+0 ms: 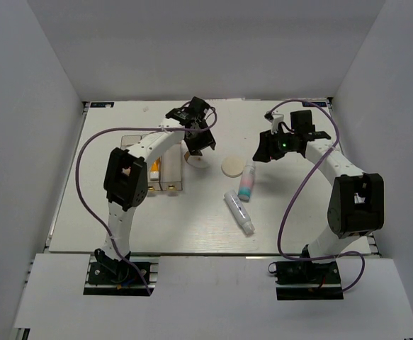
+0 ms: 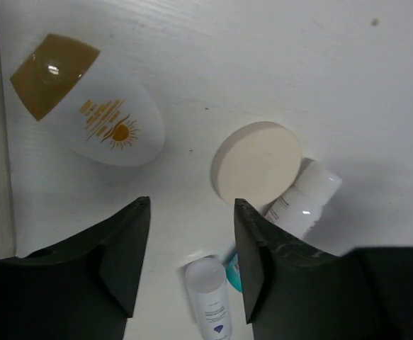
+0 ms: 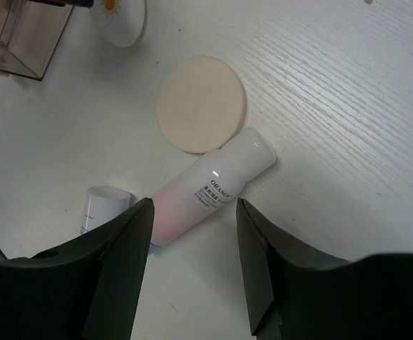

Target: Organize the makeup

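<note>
Makeup lies loose on the middle of the white bench, between the two arms. The left arm arches in from its side. The left jaws are spread wide with nothing between them, hanging over bare bench just beside the white oval with the brown tip. The right arm reaches in opposite, and the right jaws are likewise spread and empty, above the pink-and-teal tube.

Clear boxes stand at the left, partly under the left arm, with something orange showing inside one. The pink-and-teal tube lies on its side, its cap touching the edge of the round cream puff. A second white tube lies nearer the arm bases, tilted, with one end close to the first tube's foot. The oval lies flat between the boxes and the puff, apart from both.
</note>
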Controlling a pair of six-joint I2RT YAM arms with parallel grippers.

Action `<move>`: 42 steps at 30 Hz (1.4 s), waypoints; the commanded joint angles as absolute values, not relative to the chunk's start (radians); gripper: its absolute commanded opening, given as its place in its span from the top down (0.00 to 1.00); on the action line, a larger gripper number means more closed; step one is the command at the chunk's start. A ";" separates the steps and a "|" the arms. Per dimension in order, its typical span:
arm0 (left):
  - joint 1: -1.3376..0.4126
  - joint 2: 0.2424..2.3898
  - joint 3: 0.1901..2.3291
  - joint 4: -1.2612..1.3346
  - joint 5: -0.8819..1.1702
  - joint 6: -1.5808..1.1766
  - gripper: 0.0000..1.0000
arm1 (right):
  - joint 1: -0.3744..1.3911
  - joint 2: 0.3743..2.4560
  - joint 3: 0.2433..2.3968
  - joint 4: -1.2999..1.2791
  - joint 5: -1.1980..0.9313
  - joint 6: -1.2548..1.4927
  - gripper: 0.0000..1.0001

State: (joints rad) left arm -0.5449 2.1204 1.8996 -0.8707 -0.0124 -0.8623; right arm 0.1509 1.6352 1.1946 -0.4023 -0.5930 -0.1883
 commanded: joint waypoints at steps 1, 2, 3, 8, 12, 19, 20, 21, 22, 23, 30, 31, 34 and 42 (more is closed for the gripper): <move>-0.549 2.124 1.976 -0.922 -0.064 -0.999 0.38 | 0.150 1.614 1.187 -0.362 -0.584 -0.181 0.44; -0.558 2.131 1.991 -0.934 -0.083 -1.012 0.35 | 0.149 1.612 1.184 -0.361 -0.583 -0.179 0.43; -0.558 2.137 1.994 -0.934 -0.083 -1.015 0.33 | 0.149 1.611 1.180 -0.354 -0.584 -0.179 0.42; -0.558 2.157 1.990 -0.956 -0.103 -1.025 0.29 | 0.150 1.609 1.163 -0.341 -0.584 -0.181 0.39; -0.567 2.172 1.990 -0.979 -0.141 -1.034 0.25 | 0.150 1.620 1.164 -0.331 -0.594 -0.175 0.38; -0.568 2.207 2.009 -1.034 -0.189 -1.074 0.21 | 0.150 1.629 1.164 -0.322 -0.604 -0.170 0.38; -0.568 2.213 2.011 -1.038 -0.198 -1.080 0.21 | 0.152 1.632 1.163 -0.319 -0.604 -0.172 0.38; -0.568 2.220 2.011 -1.035 -0.201 -1.083 0.20 | 0.147 1.634 1.164 -0.319 -0.607 -0.170 0.38; -0.568 2.223 2.013 -1.031 -0.207 -1.083 0.12 | 0.150 1.634 1.164 -0.318 -0.607 -0.170 0.38; -0.568 2.226 2.014 -1.034 -0.222 -1.097 0.11 | 0.152 1.635 1.164 -0.314 -0.609 -0.172 0.37; -0.568 2.275 2.043 -1.051 -0.256 -1.101 0.10 | 0.144 1.641 1.170 -0.313 -0.611 -0.176 0.37; -0.568 2.282 2.045 -1.049 -0.259 -1.100 0.10 | 0.146 1.641 1.172 -0.311 -0.611 -0.176 0.37; -0.568 2.298 2.049 -1.045 -0.279 -1.098 0.09 | 0.146 1.644 1.173 -0.311 -0.612 -0.179 0.37; -0.577 2.336 2.068 -1.038 -0.308 -1.089 0.06 | 0.144 1.654 1.173 -0.302 -0.615 -0.176 0.37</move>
